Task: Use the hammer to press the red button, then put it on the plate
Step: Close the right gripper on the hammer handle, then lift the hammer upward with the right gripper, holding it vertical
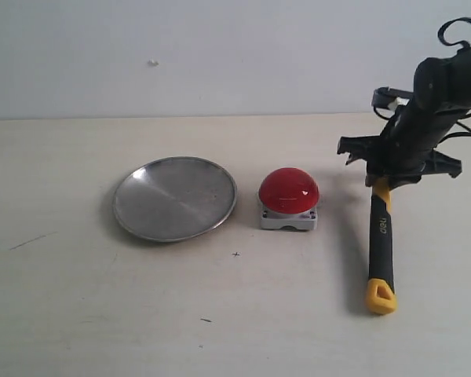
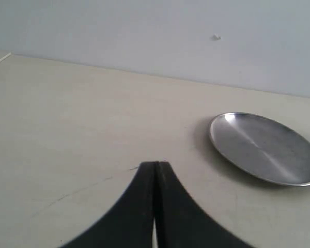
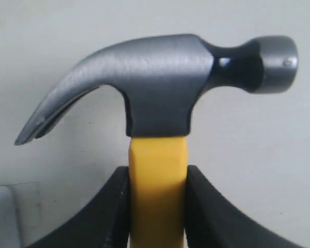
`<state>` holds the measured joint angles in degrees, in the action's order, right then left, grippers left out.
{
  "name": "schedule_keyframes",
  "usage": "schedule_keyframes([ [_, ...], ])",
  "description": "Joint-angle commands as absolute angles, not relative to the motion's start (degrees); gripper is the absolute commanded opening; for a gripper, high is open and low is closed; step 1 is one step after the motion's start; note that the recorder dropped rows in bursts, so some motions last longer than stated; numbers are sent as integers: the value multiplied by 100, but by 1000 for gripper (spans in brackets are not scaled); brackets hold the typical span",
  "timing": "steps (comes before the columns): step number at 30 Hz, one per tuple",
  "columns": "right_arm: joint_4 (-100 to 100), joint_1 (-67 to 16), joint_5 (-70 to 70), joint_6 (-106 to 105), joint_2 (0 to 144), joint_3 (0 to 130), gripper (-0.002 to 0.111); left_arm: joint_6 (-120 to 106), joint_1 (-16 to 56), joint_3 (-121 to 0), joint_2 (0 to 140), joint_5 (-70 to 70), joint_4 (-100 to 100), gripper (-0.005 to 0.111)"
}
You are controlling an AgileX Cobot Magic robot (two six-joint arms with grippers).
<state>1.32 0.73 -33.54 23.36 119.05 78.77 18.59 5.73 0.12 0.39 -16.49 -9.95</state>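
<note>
The silver plate (image 1: 175, 198) lies left of the middle of the table, also seen as the plate (image 2: 263, 147) in the left wrist view. Just right of it stands the red button (image 1: 289, 191) on its grey base. Farther right is the hammer (image 1: 381, 236), its yellow looped end pointing to the table's front. My right gripper (image 1: 388, 177) is shut on the yellow handle just below the dark head; in the right wrist view the hammer (image 3: 160, 88) shows its claw and face beyond the right gripper (image 3: 157, 178). The left gripper (image 2: 155, 165) is shut and empty, left of the plate.
A pale wall (image 1: 220, 55) closes off the back of the beige table (image 1: 235, 314). A few small dark marks (image 1: 206, 320) dot the tabletop near the front. The left arm does not show in the exterior view.
</note>
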Motion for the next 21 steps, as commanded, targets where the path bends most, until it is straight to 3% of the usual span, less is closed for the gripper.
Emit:
schedule_keyframes([
  [1, 246, 64, -3050, 2192, 10955, 7609, 0, 1838, 585, 0, 0, -1612, -976, 0],
  [21, -953, 64, -5427, 254, 6098, 7285, 0, 1838, 585, 0, 0, -1612, -976, 0],
])
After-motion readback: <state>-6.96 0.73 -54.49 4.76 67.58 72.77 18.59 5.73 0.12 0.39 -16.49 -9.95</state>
